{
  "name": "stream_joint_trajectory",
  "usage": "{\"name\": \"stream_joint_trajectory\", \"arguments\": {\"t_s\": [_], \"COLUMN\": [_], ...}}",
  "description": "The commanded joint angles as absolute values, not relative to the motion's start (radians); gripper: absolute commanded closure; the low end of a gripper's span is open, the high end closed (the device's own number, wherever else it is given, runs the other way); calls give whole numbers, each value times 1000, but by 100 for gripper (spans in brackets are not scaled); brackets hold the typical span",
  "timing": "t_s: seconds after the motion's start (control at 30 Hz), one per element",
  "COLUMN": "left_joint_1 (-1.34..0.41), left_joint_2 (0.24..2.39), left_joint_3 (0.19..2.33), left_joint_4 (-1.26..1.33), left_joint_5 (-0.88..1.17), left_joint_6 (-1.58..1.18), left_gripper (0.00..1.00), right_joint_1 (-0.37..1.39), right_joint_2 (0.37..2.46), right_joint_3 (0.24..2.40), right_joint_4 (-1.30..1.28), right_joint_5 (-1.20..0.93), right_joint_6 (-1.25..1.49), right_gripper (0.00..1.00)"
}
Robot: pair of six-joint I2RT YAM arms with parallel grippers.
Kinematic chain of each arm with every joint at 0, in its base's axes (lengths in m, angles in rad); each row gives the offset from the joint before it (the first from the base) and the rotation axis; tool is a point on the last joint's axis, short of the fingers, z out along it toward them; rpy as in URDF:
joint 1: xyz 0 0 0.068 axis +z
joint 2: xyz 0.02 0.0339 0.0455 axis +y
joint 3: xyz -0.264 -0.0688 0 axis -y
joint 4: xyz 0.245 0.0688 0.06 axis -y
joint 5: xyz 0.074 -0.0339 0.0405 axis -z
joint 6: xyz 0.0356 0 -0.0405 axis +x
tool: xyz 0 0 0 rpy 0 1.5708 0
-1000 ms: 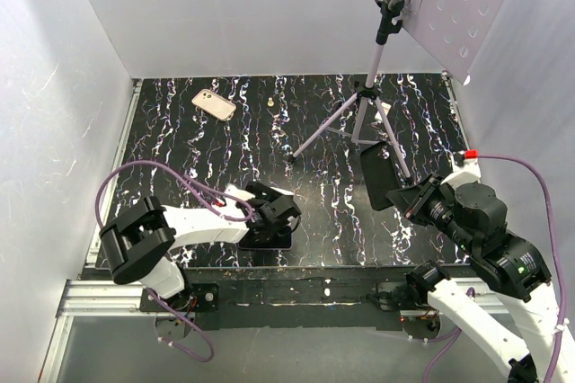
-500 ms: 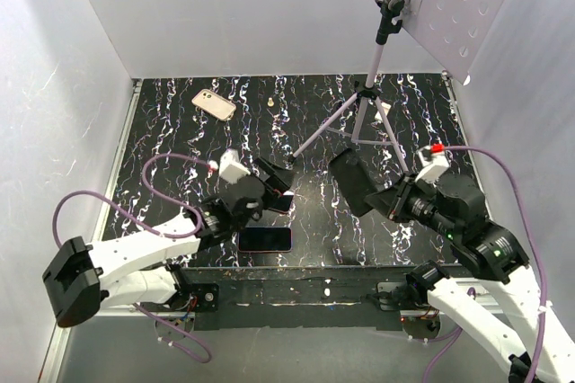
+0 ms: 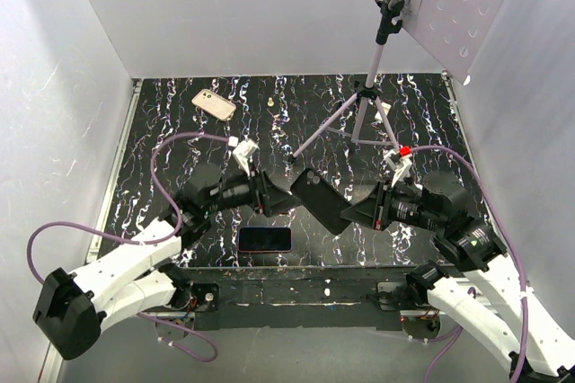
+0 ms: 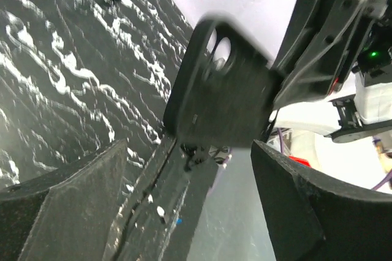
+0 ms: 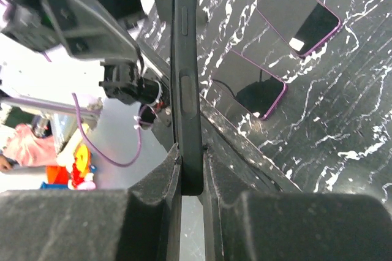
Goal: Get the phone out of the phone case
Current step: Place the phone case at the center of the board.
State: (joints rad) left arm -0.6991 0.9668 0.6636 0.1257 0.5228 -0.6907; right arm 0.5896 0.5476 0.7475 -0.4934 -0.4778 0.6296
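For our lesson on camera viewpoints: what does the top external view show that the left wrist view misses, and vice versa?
Only the top external view shows the dark phone lying flat on the table near its front edge, and a pale phone at the far left. Only the left wrist view shows a green light on the right arm. Both show the phone case held off the table in the right gripper, with the open left gripper close beside it.
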Motion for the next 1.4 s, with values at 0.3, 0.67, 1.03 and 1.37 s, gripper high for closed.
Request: {"name": "stream_joint_trajectory", "arguments": {"t_s": [0.3,0.67,1.03,1.37], "left_joint_1": [-748,-779,-709,-20], "left_joint_2": [1020,1063,1129,1388], "left_joint_3": [373,436,577,880], "left_joint_4": [850,776,504,-83], "left_joint_5": [436,321,261,201], "left_joint_6": [-1270,-1261,-1218,-882], "left_gripper": [22,30,100,100], "right_joint_1": [592,592,592,592], "right_joint_2": [575,586,621,509], "right_joint_3": [647,617,714,870], "right_joint_4": [-149,-68,-324,-810], "right_joint_5": [-425,-417,-223,146], "right_joint_6": [833,905,826,698], "right_gripper": [99,99,47,25]}}
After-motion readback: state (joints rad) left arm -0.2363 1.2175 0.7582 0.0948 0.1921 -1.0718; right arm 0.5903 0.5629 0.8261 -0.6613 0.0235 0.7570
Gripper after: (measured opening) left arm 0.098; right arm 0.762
